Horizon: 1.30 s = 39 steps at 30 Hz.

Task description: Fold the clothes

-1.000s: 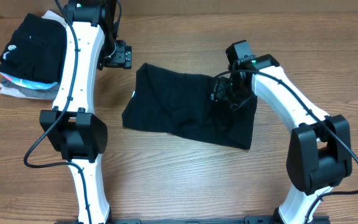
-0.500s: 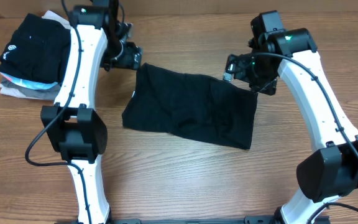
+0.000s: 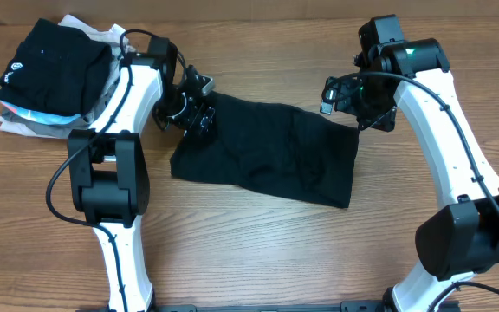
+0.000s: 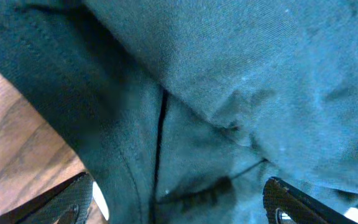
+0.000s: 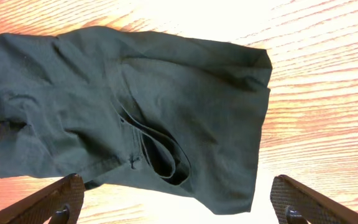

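Closest to us on the wooden worktop [image 3: 258,251] is the black shirt [image 3: 267,160]. It's lying in a rough rectangle around the middle, kinda rumpled, with loose folds across its right half. The left claw [image 3: 196,114] is down at the shirt's far left corner. On its wrist cam we see the fingers [image 4: 55,208] spread wide, with dark fabric filling the space between them really close up, and nothing pinched as far as we can see. The right claw [image 3: 362,108] hangs over the far right corner, clear of the cloth, jaws wide apart and empty. Way back in the far left corner sits a pile of folded garments [image 3: 42,87], a black one with a round white logo on top and grey and white ones under it.
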{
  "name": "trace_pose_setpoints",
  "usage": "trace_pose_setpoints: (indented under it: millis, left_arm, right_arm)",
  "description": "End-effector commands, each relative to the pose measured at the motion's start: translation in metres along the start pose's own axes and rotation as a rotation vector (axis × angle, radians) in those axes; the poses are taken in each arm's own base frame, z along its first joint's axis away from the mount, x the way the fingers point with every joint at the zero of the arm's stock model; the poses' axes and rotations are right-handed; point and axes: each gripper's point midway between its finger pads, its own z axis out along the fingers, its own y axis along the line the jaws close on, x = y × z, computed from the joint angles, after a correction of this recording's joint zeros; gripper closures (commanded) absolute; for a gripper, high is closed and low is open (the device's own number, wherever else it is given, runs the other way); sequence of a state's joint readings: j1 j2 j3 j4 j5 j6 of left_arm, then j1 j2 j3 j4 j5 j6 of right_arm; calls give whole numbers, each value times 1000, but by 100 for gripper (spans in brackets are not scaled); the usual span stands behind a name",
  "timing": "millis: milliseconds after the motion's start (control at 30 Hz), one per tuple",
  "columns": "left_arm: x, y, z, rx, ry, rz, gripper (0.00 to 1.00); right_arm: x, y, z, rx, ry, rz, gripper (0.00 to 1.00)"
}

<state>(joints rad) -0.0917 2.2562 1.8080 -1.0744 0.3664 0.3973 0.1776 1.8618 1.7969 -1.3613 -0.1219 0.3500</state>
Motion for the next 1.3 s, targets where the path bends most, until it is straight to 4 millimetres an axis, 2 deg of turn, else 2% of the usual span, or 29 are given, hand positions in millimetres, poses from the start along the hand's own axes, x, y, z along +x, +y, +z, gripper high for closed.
trace_pose_setpoints:
  millis: [0, 200, 367, 467, 567, 700, 833, 967, 1100, 1167, 1200, 1233, 1267]
  left_arm:
    - [2, 0, 0, -27, 0, 78, 10]
    - [17, 4, 16, -29, 35, 154, 10]
    - [40, 17, 35, -85, 98, 143, 14]
    - [45, 17, 43, -74, 92, 130, 13]
    - [39, 1, 48, 13, 41, 131, 10]
    - [24, -34, 48, 178, -42, 155, 8]
    - [16, -59, 47, 279, -82, 171, 7]
    - [13, -73, 46, 332, -96, 176, 6]
    - [13, -73, 46, 332, -92, 149, 7]
    - [12, -73, 46, 331, -92, 128, 23]
    - [11, -72, 46, 329, -93, 119, 43]
    - [10, -71, 47, 320, -94, 106, 75]
    - [9, -68, 47, 307, -93, 86, 96]
  right_arm:
    - [-1, -3, -4, 12, -14, -8, 0]
    - [-1, -3, -4, 13, -12, -8, 0]
    - [0, -4, -4, 15, -7, -7, 0]
    - [0, -4, -4, 15, -7, -7, 0]
    - [0, -4, -4, 14, -9, -7, 0]
    - [0, -4, -4, 14, -8, -7, 0]
    - [0, -4, -4, 15, -7, -7, 0]
    - [0, -4, -4, 15, -7, -7, 0]
    - [0, -4, -4, 15, -7, -7, 0]
    - [0, -4, -4, 15, -7, -7, 0]
    - [0, -4, -4, 14, -8, -7, 0]
    - [0, -4, -4, 15, -7, -7, 0]
    - [0, -4, -4, 15, -7, -7, 0]
